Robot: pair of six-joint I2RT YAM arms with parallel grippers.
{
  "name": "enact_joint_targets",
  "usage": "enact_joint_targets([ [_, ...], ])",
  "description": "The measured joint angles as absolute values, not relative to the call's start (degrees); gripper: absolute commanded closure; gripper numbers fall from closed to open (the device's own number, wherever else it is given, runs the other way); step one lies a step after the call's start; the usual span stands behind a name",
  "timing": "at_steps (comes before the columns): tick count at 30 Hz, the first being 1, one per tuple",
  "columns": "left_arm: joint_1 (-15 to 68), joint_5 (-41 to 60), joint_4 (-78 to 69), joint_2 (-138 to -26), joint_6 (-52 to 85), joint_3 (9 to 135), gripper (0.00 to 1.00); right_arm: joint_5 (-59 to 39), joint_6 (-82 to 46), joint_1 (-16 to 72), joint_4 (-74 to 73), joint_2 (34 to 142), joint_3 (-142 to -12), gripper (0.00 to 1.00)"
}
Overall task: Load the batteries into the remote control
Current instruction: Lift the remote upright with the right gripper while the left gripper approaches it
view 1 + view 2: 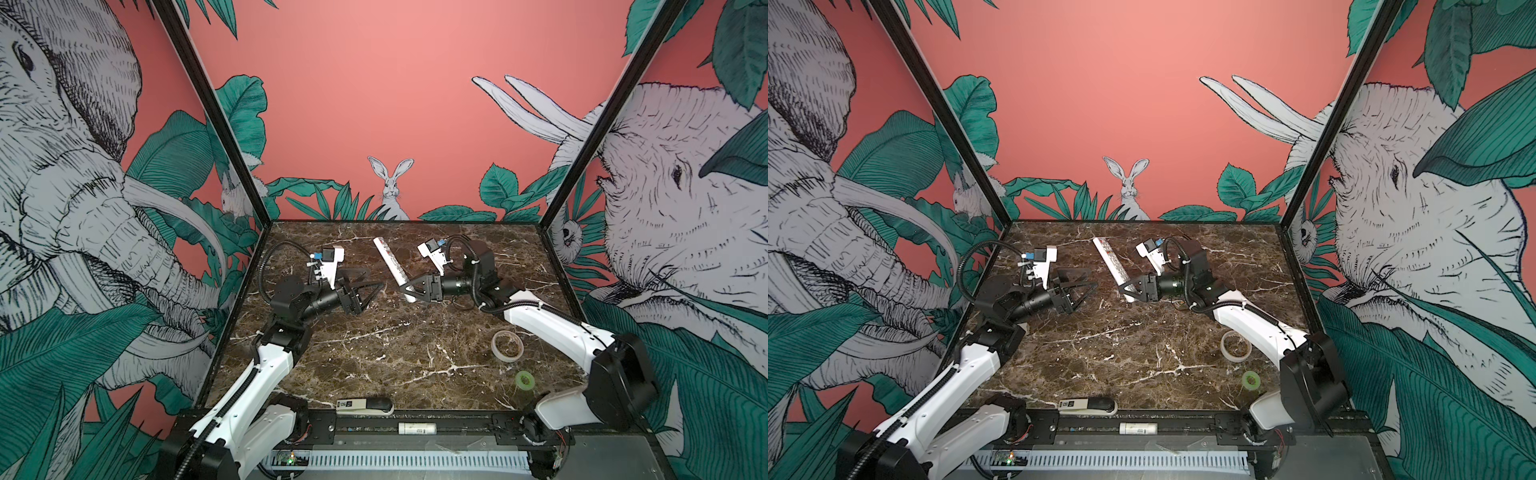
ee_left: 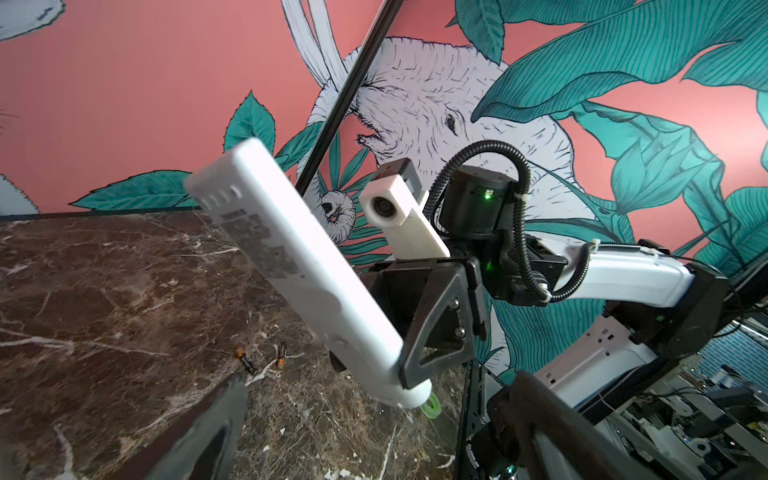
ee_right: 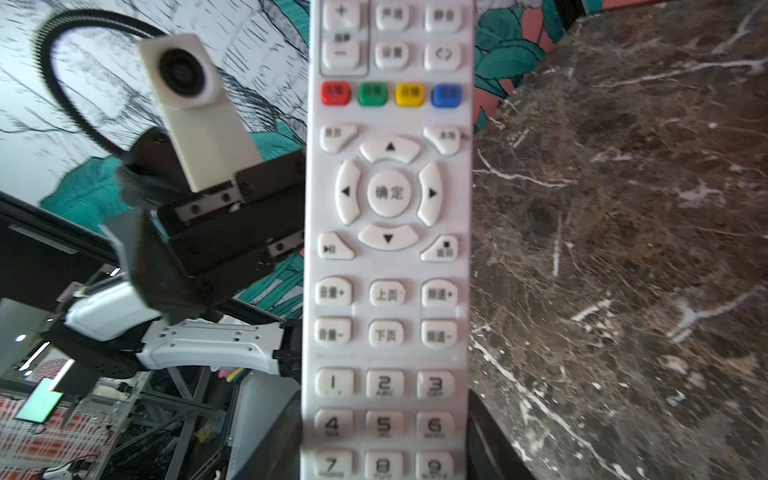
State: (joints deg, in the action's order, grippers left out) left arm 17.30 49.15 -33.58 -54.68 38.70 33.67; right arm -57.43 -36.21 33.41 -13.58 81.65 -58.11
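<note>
right end effector (image 1: 409, 289): clenched on the near end of the remote control (image 1: 390, 262), with a black finger pressed to each long edge
remote control position: lifted clear of the worktop (image 1: 374, 365) towards its rear middle and tilted; in both top views the free end slants up and away toward the back wall
remote control face: in the right wrist view the remote control (image 3: 388, 249) shows its buttons, with a row of red, green, yellow and blue keys, a round direction pad, and number keys nearest the grip
remote control back: in the left wrist view the remote control (image 2: 291, 266) shows a plain white back with a blurred label
left end effector (image 1: 371, 297): released, jaws spread wide and holding nothing, just left of the remote control and apart from it
batteries (image 2: 248, 362): two slim dark cylinders with orange ends lying on the worktop, close together but not touching, near the held end of the remote control; too small to pick out in the top views
tape roll (image 1: 507, 345): pale ring lying flat on the right of the worktop, beside the right arm
green roll (image 1: 524, 379): small, nearer the front edge than the tape roll
stapler (image 1: 365, 406): white and black, at the front edge of the worktop
white tube (image 1: 417, 428): lying on the black rail in front of the worktop
</note>
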Motion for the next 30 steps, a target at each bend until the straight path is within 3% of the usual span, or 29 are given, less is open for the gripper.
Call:
enact_joint_targets([
  [9,19.5,51.7,-42.5,-60.6,43.0,36.9,0.0,-63.8,-55.7,33.3,-37.1,80.6,-53.3,0.7],
  [20,20.9,52.6,-48.4,-65.7,47.4,42.5,0.03,-65.5,-59.7,33.8,-43.5,80.6,-52.1,0.72],
  [24,21.0,52.7,-49.2,-68.5,49.3,44.4,0.1,-65.6,-58.0,34.1,-42.5,80.5,-51.8,0.72],
  [30,21.1,52.7,-50.2,-70.9,51.3,46.2,0.3,-65.7,-54.5,34.5,-39.2,80.5,-50.8,0.72],
])
